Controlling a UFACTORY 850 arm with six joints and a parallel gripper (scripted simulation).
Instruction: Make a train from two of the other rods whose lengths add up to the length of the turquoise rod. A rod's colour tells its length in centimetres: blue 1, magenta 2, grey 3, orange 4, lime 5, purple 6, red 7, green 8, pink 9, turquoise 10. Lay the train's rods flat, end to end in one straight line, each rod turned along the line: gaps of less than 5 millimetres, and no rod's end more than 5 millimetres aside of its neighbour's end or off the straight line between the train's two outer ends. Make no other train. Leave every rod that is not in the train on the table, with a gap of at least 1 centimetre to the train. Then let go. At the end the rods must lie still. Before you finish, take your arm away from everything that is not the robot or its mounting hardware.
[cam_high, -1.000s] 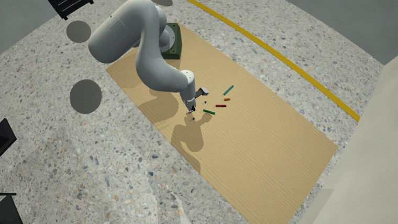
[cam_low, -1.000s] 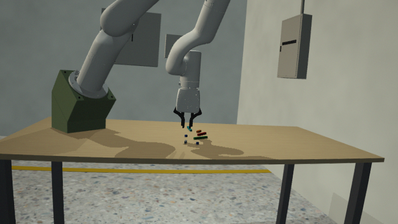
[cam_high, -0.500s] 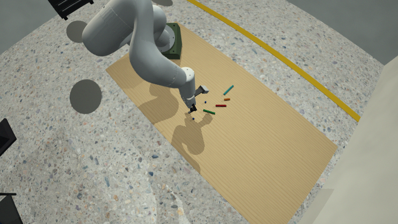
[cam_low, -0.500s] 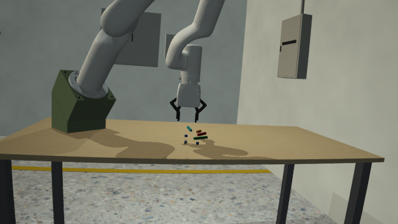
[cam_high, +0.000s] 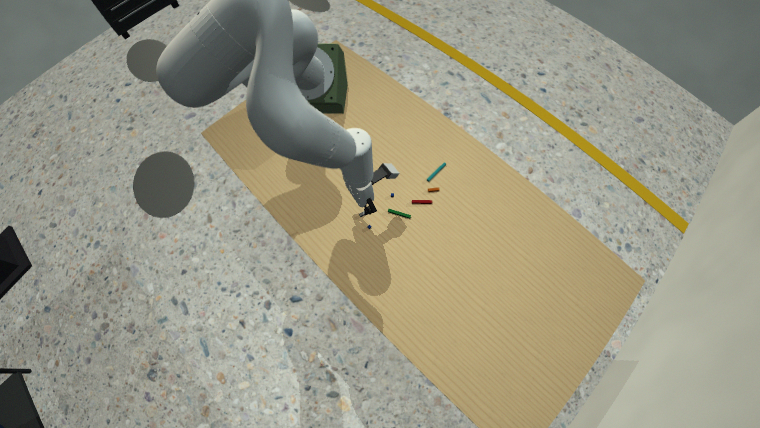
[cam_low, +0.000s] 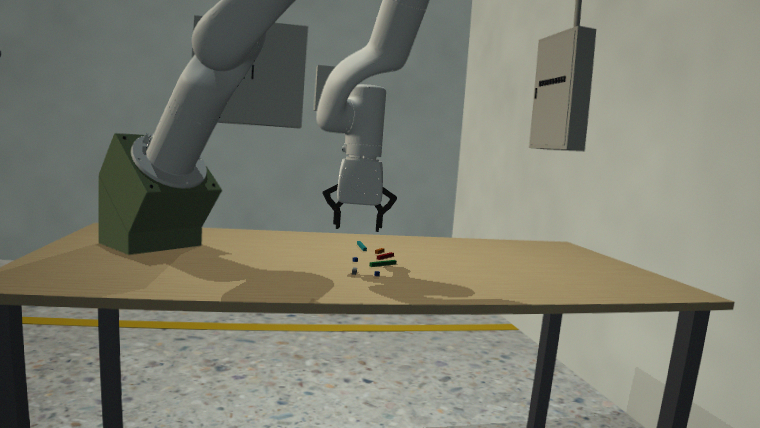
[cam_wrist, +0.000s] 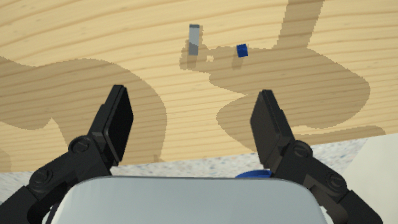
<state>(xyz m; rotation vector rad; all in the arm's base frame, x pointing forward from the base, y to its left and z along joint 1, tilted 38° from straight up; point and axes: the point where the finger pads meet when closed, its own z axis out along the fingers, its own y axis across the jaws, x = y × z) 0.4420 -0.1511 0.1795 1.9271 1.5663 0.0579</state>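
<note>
My gripper (cam_low: 357, 225) hangs open and empty well above the table. The grey rod (cam_wrist: 194, 39) lies flat on the wood, below and ahead of the fingers, and it also shows in the exterior view (cam_low: 354, 271). A blue cube (cam_wrist: 242, 50) lies just beside it, apart from it. The green rod (cam_high: 398, 213), the red rod (cam_high: 421, 202), the orange rod (cam_high: 433, 189) and the turquoise rod (cam_high: 436, 171) lie separately to the right of the gripper (cam_high: 368, 208) in the top view. A second blue cube (cam_high: 391, 195) sits between the gripper and the red rod.
The arm's green base (cam_high: 329, 79) stands at the table's far end. The rods form a loose cluster near the table's middle. The near long table edge shows in the wrist view (cam_wrist: 200, 165), close below the fingers.
</note>
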